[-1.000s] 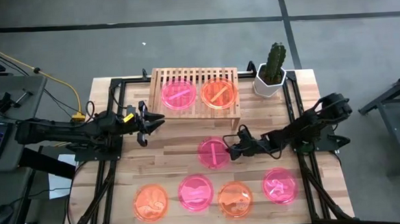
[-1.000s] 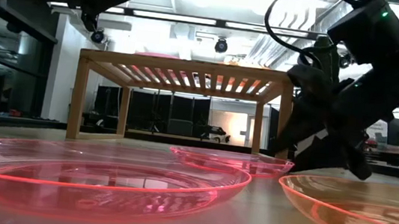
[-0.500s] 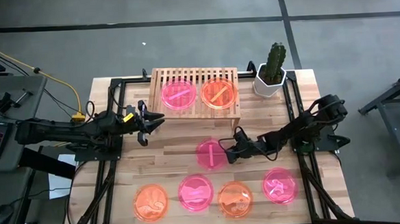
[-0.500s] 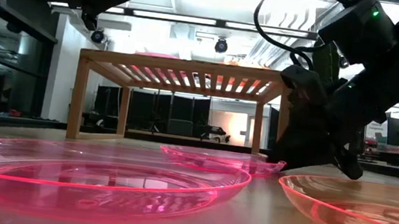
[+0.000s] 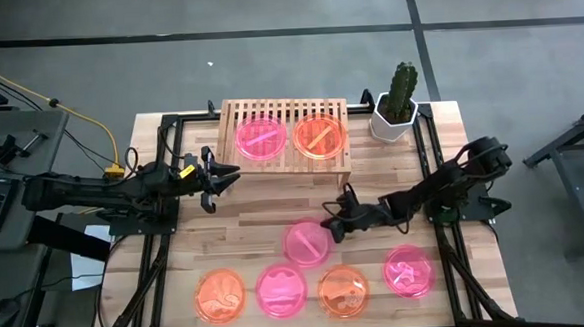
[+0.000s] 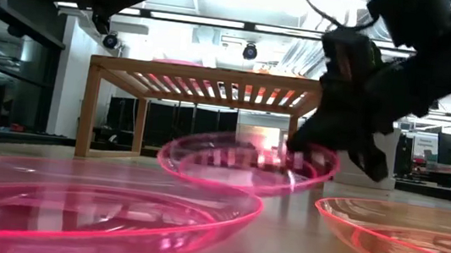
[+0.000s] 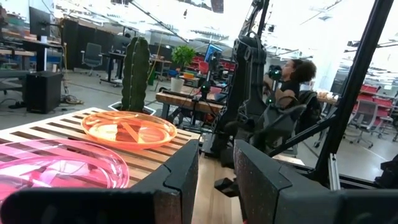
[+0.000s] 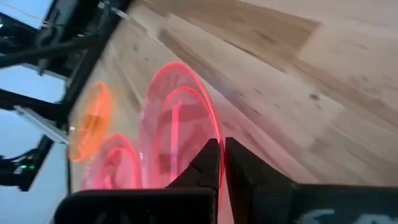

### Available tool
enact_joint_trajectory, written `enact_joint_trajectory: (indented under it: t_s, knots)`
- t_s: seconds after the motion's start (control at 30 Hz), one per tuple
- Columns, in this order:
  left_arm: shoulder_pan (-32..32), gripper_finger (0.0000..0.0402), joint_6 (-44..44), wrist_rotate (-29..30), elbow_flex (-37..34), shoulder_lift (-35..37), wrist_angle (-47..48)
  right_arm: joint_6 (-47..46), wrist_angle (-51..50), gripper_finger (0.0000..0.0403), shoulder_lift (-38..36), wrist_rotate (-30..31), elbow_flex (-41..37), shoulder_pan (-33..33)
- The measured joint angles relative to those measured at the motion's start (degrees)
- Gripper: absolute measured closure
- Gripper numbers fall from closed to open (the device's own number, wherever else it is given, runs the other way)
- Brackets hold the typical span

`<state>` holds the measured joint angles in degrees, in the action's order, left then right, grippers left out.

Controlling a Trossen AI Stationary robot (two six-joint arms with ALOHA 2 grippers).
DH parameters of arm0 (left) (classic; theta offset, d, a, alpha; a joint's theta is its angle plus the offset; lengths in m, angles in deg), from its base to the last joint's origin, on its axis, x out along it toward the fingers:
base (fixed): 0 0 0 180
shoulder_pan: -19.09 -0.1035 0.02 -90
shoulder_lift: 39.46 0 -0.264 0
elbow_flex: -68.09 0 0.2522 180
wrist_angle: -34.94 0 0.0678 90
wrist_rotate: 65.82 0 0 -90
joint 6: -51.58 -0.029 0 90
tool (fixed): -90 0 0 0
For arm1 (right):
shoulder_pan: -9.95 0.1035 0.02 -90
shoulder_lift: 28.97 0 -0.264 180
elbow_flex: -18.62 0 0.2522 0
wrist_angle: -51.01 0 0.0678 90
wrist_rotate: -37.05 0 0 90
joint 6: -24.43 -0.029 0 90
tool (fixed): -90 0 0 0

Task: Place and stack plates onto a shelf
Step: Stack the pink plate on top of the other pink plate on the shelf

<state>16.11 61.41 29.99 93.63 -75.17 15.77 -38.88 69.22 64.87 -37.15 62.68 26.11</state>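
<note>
My right gripper (image 5: 328, 226) is shut on a pink plate (image 5: 305, 242) in the middle of the table; the low view shows that plate (image 6: 247, 165) raised and tilted. The slatted wooden shelf (image 5: 232, 122) stands at the far side and bears a pink plate (image 5: 262, 138) and an orange plate (image 5: 320, 135). Near the front edge lie an orange plate (image 5: 220, 294), a pink one (image 5: 282, 289), an orange one (image 5: 343, 291) and a pink one (image 5: 409, 270). My left gripper (image 5: 225, 176) hovers open left of the shelf's front. My right gripper pinches the pink plate's rim (image 8: 213, 132) between its two fingers, on the side toward the table's right edge. The fingers (image 6: 326, 142) come from the table's right, slanting down. The plate is held off the table and tilted, its far side from the fingers lower.
A potted cactus (image 5: 397, 102) stands right of the shelf at the far right. Black frame rails (image 5: 165, 230) run along both table sides. Bare wood lies between the shelf and the front row of plates. A person (image 7: 292, 78) sits in the room beyond.
My right gripper has gone a little toward the table's left, shut on the middle pink plate's rim and risen. The plate, flat on the table before, is now lifted and tilted, shifted slightly toward the near edge.
</note>
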Motion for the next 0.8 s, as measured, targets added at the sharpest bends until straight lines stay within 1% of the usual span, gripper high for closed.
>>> enact_joint_trajectory:
  t_s: [0.13,0.33,0.53,0.63,0.73,0.8]
  knots:
    - [0.0,0.0309,0.0,-0.02,0.0,0.0,0.02,2.38,-0.11,0.0403,-1.47,-0.44,1.6,-0.41]
    - [0.0,0.0309,0.0,0.0,0.01,0.0,0.0,7.05,-0.04,0.0403,-3.22,-2.86,5.19,-2.42]
    - [0.0,0.0309,0.0,0.0,0.02,0.0,-0.16,13.73,-0.59,0.0403,-3.58,-9.35,12.11,-7.31]
    - [0.0,0.0309,0.0,0.05,0.0,0.0,-0.42,18.77,-5.76,0.0403,-3.58,-12.24,18.37,-10.72]
    - [0.0,0.0309,0.0,0.23,0.01,0.0,-0.42,24.28,-16.39,0.0403,-3.58,-14.5,27.05,-13.88]
    - [0.0,0.0309,0.0,0.31,0.02,0.0,-0.42,28.82,-23.75,0.0403,-3.58,-14.6,33.57,-15.92]
